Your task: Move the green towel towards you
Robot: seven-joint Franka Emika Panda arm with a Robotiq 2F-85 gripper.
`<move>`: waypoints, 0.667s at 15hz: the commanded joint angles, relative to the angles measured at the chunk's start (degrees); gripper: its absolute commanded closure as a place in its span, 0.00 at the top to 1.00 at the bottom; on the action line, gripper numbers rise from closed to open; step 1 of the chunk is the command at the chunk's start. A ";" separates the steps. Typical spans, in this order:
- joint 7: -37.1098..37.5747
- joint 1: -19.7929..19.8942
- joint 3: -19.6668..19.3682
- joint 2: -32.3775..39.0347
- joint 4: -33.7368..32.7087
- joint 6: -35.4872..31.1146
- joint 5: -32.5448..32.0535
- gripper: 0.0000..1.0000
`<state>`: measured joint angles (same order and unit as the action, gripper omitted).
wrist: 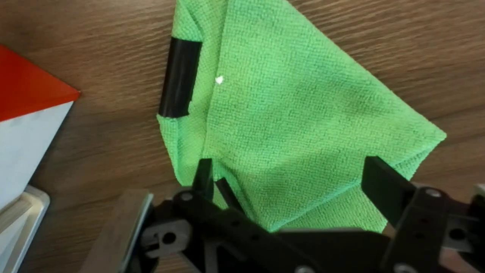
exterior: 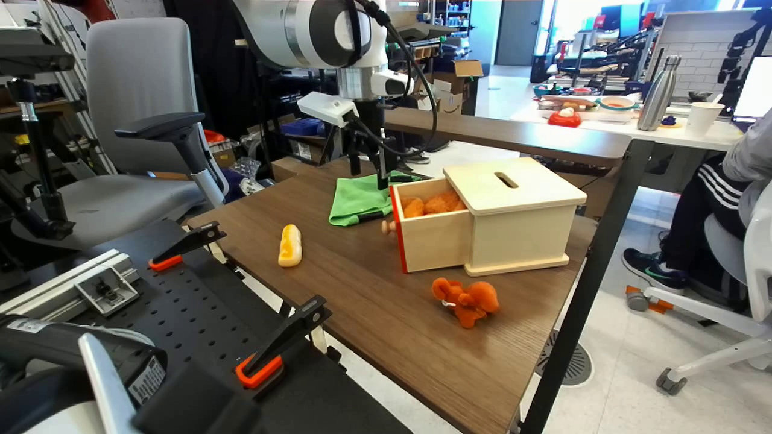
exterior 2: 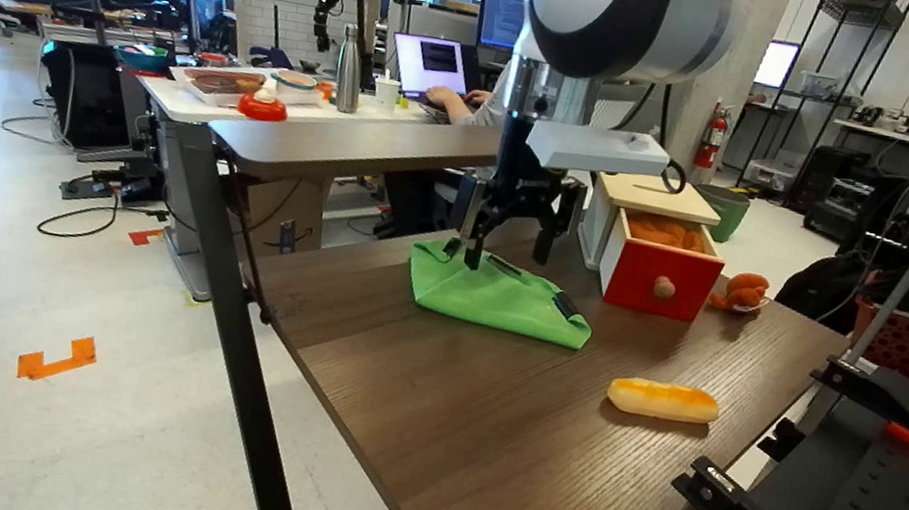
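i'm looking past the gripper (wrist: 288, 172), spread wide and empty, at the green towel (wrist: 280, 110) lying beneath the finger gap.

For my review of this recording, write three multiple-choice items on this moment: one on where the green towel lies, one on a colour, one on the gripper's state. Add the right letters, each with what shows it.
1. Where does the green towel lie?
A) on the table, beside the pulled-out drawer
B) inside the drawer
C) under the table

2. What colour is the drawer front?
A) blue
B) yellow
C) red

3. What state is the gripper in?
A) shut on the towel
B) open
C) shut on nothing

1 A: both exterior views show it on the tabletop, outside the drawer.
2 C: an exterior view shows the red face, with its knob.
3 B: the wrist view shows the fingers wide apart.
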<state>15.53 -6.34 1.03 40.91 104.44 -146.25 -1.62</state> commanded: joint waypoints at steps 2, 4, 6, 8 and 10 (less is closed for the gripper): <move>-0.13 -1.56 -1.10 4.54 -5.14 1.01 0.61 1.00; -0.11 -1.75 -1.25 5.80 -6.29 1.23 0.60 1.00; -0.14 -1.90 -1.38 6.66 -6.86 1.21 0.53 1.00; -0.06 -2.04 -1.42 7.11 -6.81 1.24 0.60 1.00; 0.40 -2.52 -1.75 7.11 -5.97 0.77 0.43 1.00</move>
<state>15.54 -7.38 0.54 47.15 99.33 -146.15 -1.62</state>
